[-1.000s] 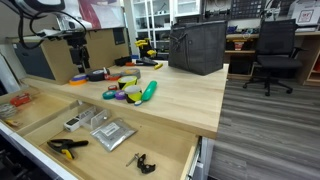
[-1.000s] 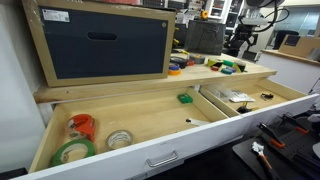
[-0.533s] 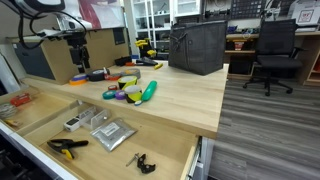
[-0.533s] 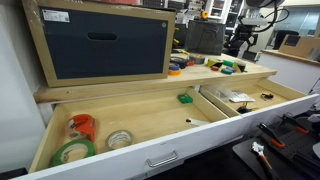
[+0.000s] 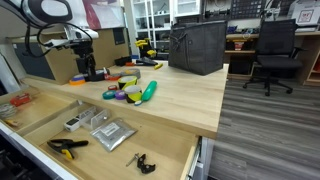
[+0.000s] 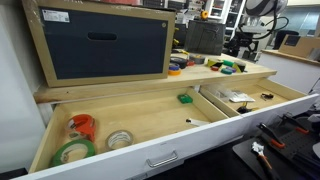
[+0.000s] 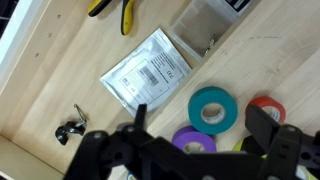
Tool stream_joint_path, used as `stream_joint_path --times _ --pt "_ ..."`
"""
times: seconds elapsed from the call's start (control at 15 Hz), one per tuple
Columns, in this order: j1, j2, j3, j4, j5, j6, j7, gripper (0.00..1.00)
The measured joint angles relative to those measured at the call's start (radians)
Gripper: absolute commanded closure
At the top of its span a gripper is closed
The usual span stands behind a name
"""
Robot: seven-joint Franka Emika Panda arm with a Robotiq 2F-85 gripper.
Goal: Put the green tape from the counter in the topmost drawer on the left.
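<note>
Pincer [image 7: 198,112] off its spot of 1 s ago; wide, empty jaws over green tape [image 7: 213,108] only in wrist view.

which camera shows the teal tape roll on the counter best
The wrist view: the teal tape roll lies flat, seen from above as a ring, beside a purple roll and a red roll. In exterior view 2 it is lost in the small colourful pile on the counter, too small to single out.

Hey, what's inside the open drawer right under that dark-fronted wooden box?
A green tape roll, an orange-red object, a clear roll, a small green block and a tiny dark piece. The drawer runs back under the counter, which hides its rear.
</note>
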Motion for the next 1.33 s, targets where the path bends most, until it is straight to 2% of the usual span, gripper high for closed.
stream_joint_path --times 0.93,1.33 --pt "0.013 0.132 -0.042 -0.044 -0.060 0.175 0.029 0.00" --pt "0.014 0.142 -0.067 -0.043 -0.061 0.218 0.045 0.00"
